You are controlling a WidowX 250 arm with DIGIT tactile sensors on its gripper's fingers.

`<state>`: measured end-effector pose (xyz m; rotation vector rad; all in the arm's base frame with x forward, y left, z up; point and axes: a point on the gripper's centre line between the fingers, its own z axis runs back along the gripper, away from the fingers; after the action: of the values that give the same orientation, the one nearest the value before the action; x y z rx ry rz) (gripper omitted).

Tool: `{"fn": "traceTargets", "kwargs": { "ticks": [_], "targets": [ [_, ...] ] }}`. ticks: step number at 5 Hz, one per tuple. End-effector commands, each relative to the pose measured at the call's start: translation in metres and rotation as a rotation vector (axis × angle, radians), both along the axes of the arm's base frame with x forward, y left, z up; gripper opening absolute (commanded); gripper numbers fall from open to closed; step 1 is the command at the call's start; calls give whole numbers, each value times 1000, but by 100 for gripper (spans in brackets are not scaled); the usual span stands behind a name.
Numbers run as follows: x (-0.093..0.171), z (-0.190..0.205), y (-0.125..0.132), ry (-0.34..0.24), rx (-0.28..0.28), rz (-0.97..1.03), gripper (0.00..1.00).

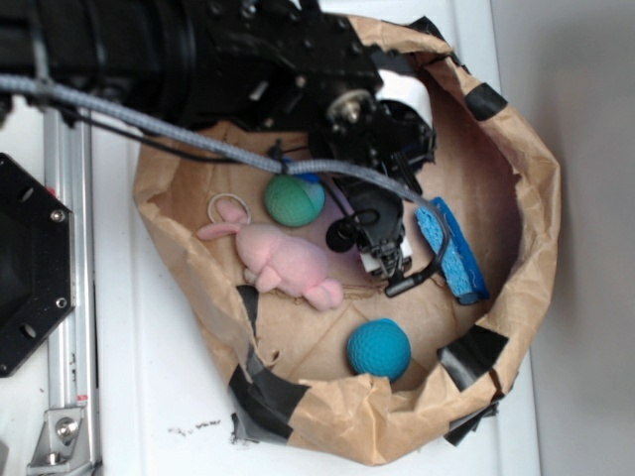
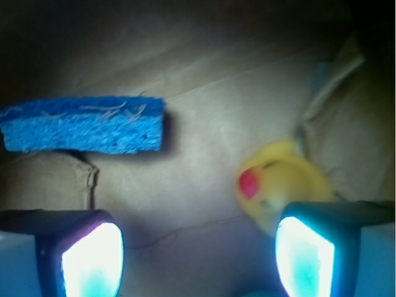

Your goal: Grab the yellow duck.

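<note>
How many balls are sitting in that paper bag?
2. A green ball lies by the pink plush bunny's head, and a teal ball sits near the bag's front rim. The arm could hide others.

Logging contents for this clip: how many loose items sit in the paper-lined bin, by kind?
Balls: 2, green ball and teal ball
Plush bunny: 1
Blue sponge: 1
Yellow duck: 1, seen only in the wrist view
Rubber band: 1
Total: 6
</note>
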<state>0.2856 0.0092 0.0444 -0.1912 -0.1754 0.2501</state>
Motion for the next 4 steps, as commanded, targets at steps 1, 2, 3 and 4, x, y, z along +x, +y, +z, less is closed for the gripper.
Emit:
{"fn": "traceTargets", "kwargs": {
  "ticks": [1,2,3,4],
  "targets": [
    [12,2,6,-28,14,-21,100],
    [10,-14,10,13,25,-24,100],
    [6,-24,26,28,59,11,100],
    [8,-24,38,19,91,49,100]
  ]
}}
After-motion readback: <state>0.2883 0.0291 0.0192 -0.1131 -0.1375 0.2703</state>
